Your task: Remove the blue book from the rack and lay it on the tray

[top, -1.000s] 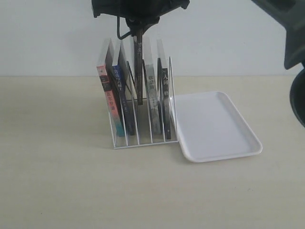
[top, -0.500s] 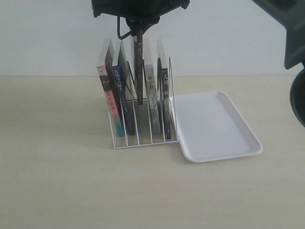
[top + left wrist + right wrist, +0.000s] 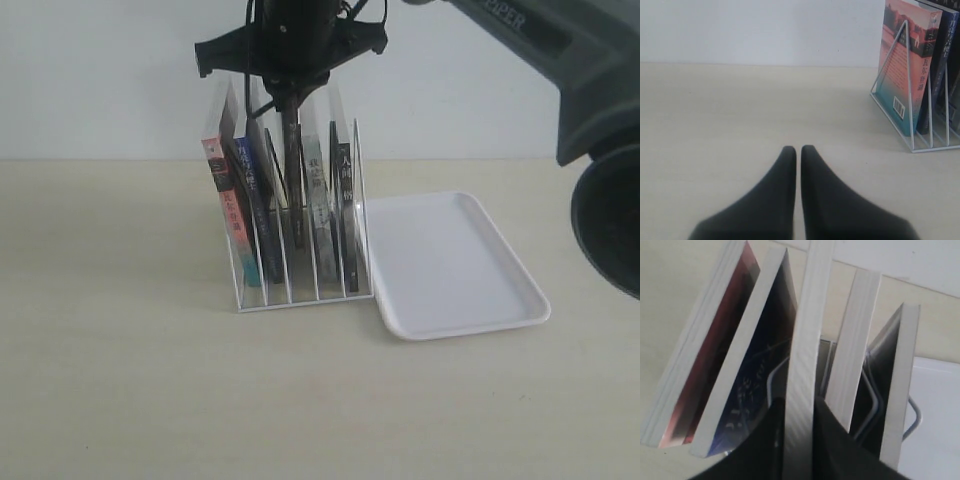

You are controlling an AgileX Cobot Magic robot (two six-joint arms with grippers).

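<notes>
In the middle slot of the rack [image 3: 300, 301] a dark book [image 3: 293, 190] stands upright between the other books. Only its dark spine and pale page edge can be seen, and the lower end of the spine sits higher than those of its neighbours. The right pincer [image 3: 290, 105] reaches down from above and is clamped on the book's upper edge, one black finger on each side. The tray [image 3: 450, 260] lies flat on the bench [image 3: 120, 380], just beside the rack. The left pincer [image 3: 798, 155] hovers over the bench with its fingers pressed together, holding nothing, apart from the pink-spined book [image 3: 902, 55].
</notes>
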